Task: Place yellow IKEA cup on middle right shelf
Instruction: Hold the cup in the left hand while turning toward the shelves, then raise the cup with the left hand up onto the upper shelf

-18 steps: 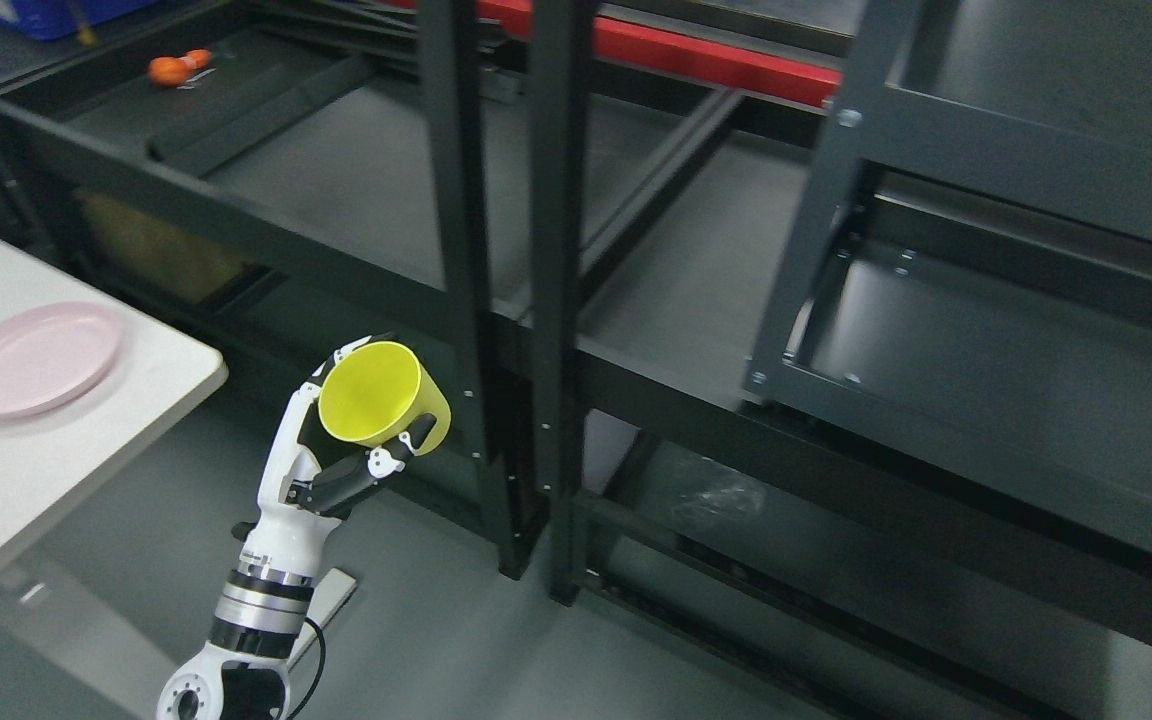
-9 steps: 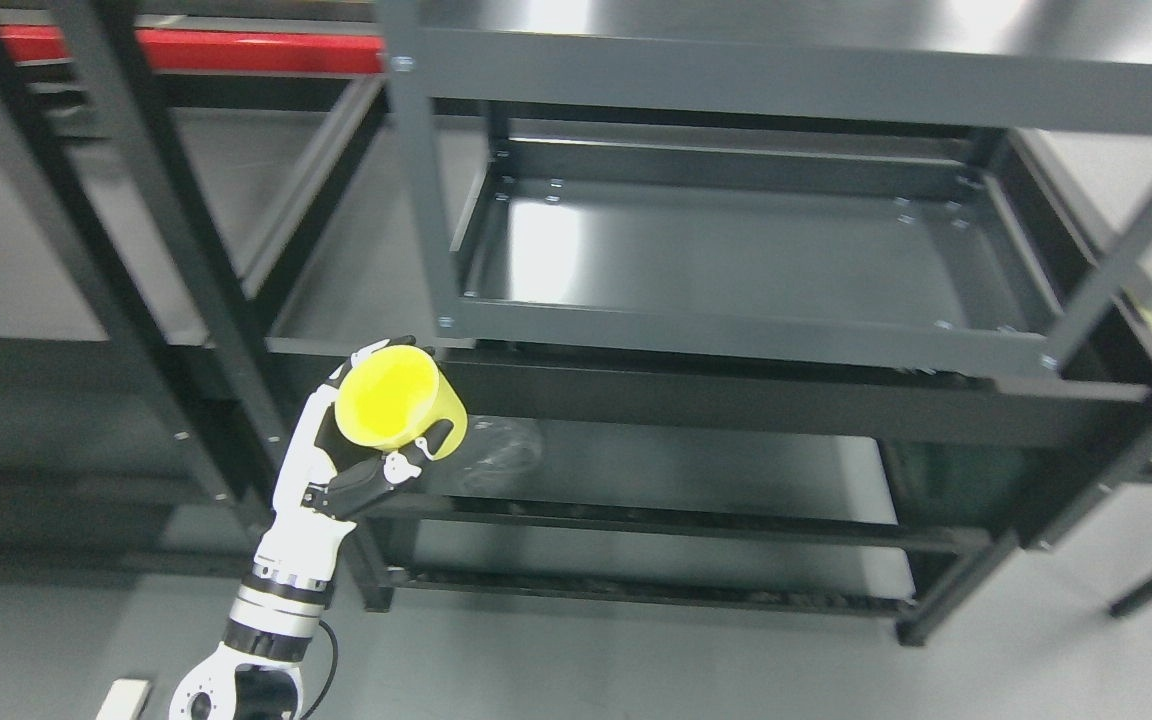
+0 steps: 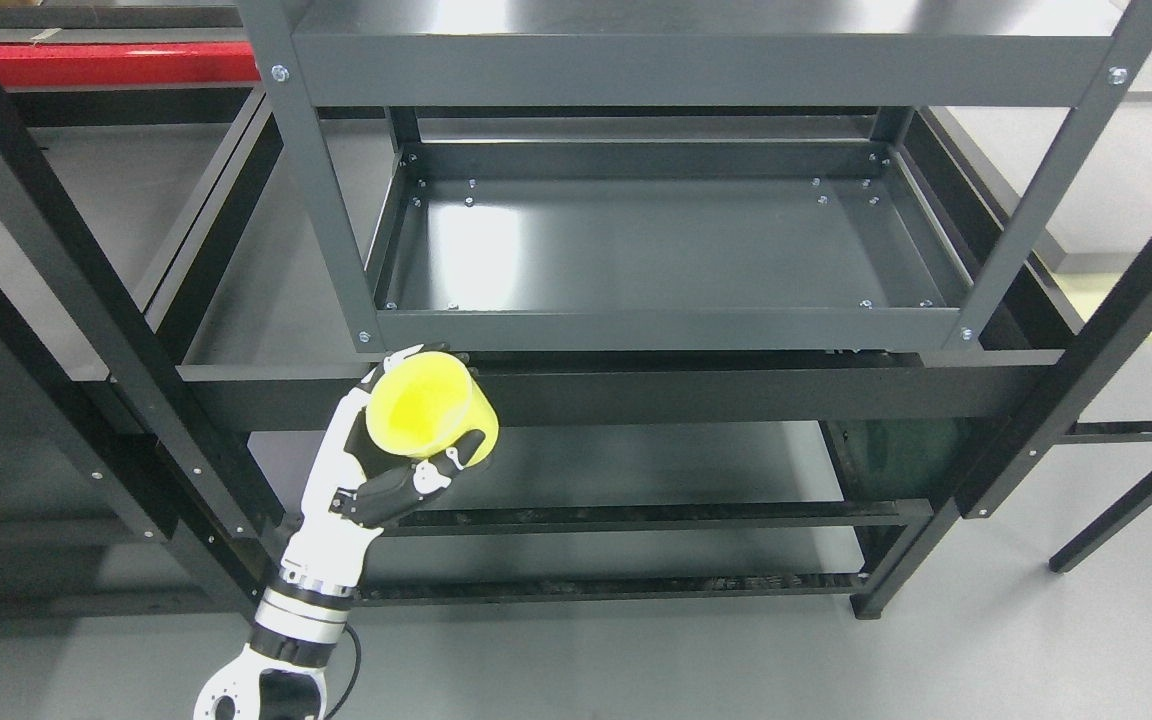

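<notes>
I have the left hand [image 3: 386, 470] up at about 7 o'clock in my view, its white and black arm coming in from the bottom edge left of the middle. Its fingers [image 3: 406, 487] are wrapped around the yellow cup [image 3: 431, 412], thumb across the lower side and the other fingertips showing past the rim at the top. The cup is tipped so that its open mouth faces up and left toward the camera, and its base points to 4 o'clock.

The cup is held in the air in front of the grey rack [image 3: 676, 70], just below the front left corner of the middle shelf [image 3: 656, 245]. That shelf is a shallow tray with a raised lip, lying from the cup toward 1 o'clock, and its surface shines under the light. The cup is outside the tray and overlaps the black crossbar [image 3: 736, 385] that runs across below the tray's front lip; I cannot tell whether it touches the bar.

A lower shelf [image 3: 636, 460] shows at 3 o'clock from the hand, under the bar. At 11 o'clock a red beam [image 3: 116, 62] runs behind the black uprights [image 3: 66, 270] of another rack. Grey floor [image 3: 636, 660] fills the bottom of the view. My right hand is out of sight.
</notes>
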Motion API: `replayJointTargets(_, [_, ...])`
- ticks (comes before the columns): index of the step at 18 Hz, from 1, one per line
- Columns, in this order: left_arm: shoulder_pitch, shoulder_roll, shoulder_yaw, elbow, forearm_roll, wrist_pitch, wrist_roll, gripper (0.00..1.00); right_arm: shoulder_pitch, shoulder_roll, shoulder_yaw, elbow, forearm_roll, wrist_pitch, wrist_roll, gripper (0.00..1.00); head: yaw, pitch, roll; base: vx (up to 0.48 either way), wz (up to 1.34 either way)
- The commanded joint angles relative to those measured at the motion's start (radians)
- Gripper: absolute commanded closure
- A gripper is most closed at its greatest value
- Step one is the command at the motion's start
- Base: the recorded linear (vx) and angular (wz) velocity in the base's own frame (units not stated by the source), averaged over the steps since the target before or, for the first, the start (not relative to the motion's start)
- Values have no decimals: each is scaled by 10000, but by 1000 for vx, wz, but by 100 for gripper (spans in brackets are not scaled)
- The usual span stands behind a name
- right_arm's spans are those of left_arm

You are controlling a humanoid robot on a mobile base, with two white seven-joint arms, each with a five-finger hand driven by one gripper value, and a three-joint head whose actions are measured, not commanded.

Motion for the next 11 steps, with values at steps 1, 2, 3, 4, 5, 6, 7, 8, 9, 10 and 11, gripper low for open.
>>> replayJointTargets(1, [-114, 174, -1490, -188, 0, -368, -18, 98, 144, -175, 169, 1, -245, 8, 4, 1, 0, 0, 0, 69, 2])
replayJointTargets(2, [-130, 174, -1950, -265, 0, -461, -3, 98, 144, -175, 169, 1, -245, 8, 4, 1, 0, 0, 0, 69, 2])
replayJointTargets(3, [-145, 174, -2258, -296, 0, -522, -3, 98, 144, -175, 169, 1, -245, 8, 4, 1, 0, 0, 0, 63, -161])
replayJointTargets(4, [-206, 174, -2504, -296, 0, -584, -3, 98, 144, -175, 169, 1, -245, 8, 4, 1, 0, 0, 0, 61, -192])
replayJointTargets(5, [-358, 174, -2674, -296, 0, -630, -3, 98, 144, -175, 169, 1, -245, 8, 4, 1, 0, 0, 0, 61, -192])
replayJointTargets(6, [-633, 174, -2842, -281, 0, -630, -3, 98, 144, -175, 169, 1, -245, 8, 4, 1, 0, 0, 0, 82, -187])
replayJointTargets(7, [-940, 174, -3072, -296, 0, -646, -3, 98, 144, -175, 169, 1, -245, 8, 4, 1, 0, 0, 0, 82, -187])
replayJointTargets(8, [-1231, 174, -3348, -281, 0, -631, -3, 98, 144, -175, 169, 1, -245, 8, 4, 1, 0, 0, 0, 83, -194])
replayJointTargets(9, [-1629, 174, -3760, -281, 0, -630, -3, 98, 144, -175, 169, 1, -245, 8, 4, 1, 0, 0, 0, 83, -194])
replayJointTargets(10, [-2119, 174, -4114, -281, 0, -615, -3, 98, 144, -175, 169, 1, -245, 8, 4, 1, 0, 0, 0, 99, -137])
replayJointTargets(11, [-2640, 174, -4330, -281, 0, -585, -3, 98, 144, -175, 169, 1, -245, 8, 4, 1, 0, 0, 0, 99, -137])
